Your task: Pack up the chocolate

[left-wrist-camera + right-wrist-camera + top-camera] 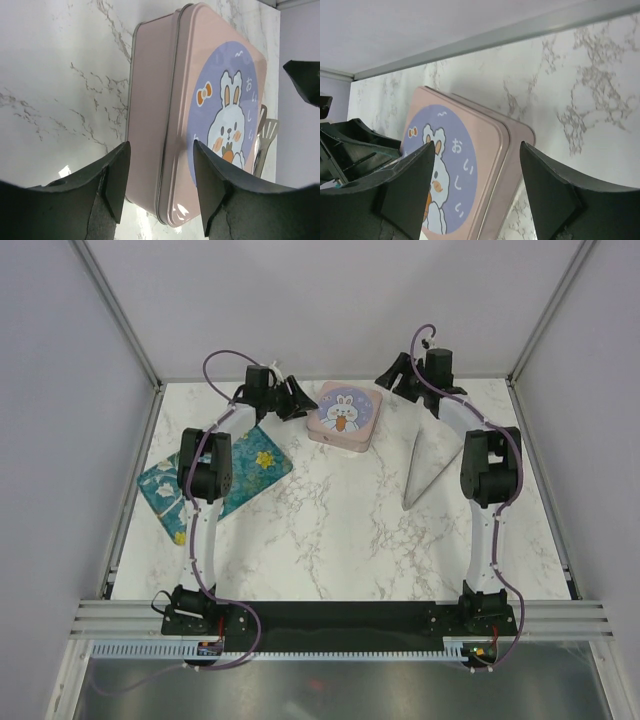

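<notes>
A pink square tin (345,416) with a white rabbit on a purple circle sits at the back middle of the table, its lid closed. No chocolate pieces show in any view. My left gripper (298,400) is open and empty just left of the tin. In the left wrist view (160,185) its jaws straddle the tin's (155,100) near corner, a little above it. My right gripper (393,378) is open and empty just right of the tin. In the right wrist view (477,185) it hangs over the tin's (490,150) edge.
A blue-green flowered cloth (215,478) lies at the left under the left arm. Grey metal tongs (424,468) lie right of the tin and also show in the left wrist view (265,137). The back wall rail (485,37) runs close behind the tin.
</notes>
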Tool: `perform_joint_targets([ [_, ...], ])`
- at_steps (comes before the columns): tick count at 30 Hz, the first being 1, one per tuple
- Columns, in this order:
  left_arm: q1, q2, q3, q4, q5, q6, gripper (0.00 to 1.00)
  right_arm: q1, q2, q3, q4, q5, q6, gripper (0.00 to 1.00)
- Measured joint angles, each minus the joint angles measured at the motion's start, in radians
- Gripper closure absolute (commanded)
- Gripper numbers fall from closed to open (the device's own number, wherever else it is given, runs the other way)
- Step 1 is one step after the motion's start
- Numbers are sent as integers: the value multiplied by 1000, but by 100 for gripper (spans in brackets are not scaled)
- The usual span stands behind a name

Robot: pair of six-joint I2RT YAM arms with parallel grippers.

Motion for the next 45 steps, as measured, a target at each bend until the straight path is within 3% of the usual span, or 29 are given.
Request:
perform_joint_targets([
  [10, 9, -36, 4, -31, 6, 20, 42, -5, 198, 179, 10, -128, -9, 25],
  [13, 8, -34, 4, -33, 19, 20, 43, -9, 248, 168, 48, -162, 29, 52],
  [14, 8, -29, 8, -31, 27, 20, 44, -14, 255, 163, 68, -177, 44, 69],
  [19, 6, 16, 17, -21, 51, 15, 45, -35, 248, 88, 234, -198, 153, 86],
  [24, 7, 30, 32, -10, 76, 12, 48, -39, 248, 51, 317, -202, 208, 81],
  [32, 4, 37, 39, -2, 83, 5, 56, -50, 248, 85, 251, -199, 202, 51],
  [35, -7, 37, 36, 8, 83, -3, 56, -70, 248, 118, 166, -198, 187, 46],
  [37, -17, 37, 31, 19, 83, -8, 56, -86, 248, 147, 113, -192, 171, 49],
  [39, -25, 35, 27, 25, 83, -12, 55, -110, 247, 173, 80, -190, 152, 62],
  [40, -27, 34, 27, 26, 83, -14, 55, -121, 244, 178, 69, -190, 143, 73],
  [43, -32, 33, 27, 24, 83, -16, 55, -145, 227, 178, 29, -196, 136, 85],
  [45, -31, 32, 27, 23, 83, -18, 56, -148, 200, 154, 26, -206, 140, 88],
])
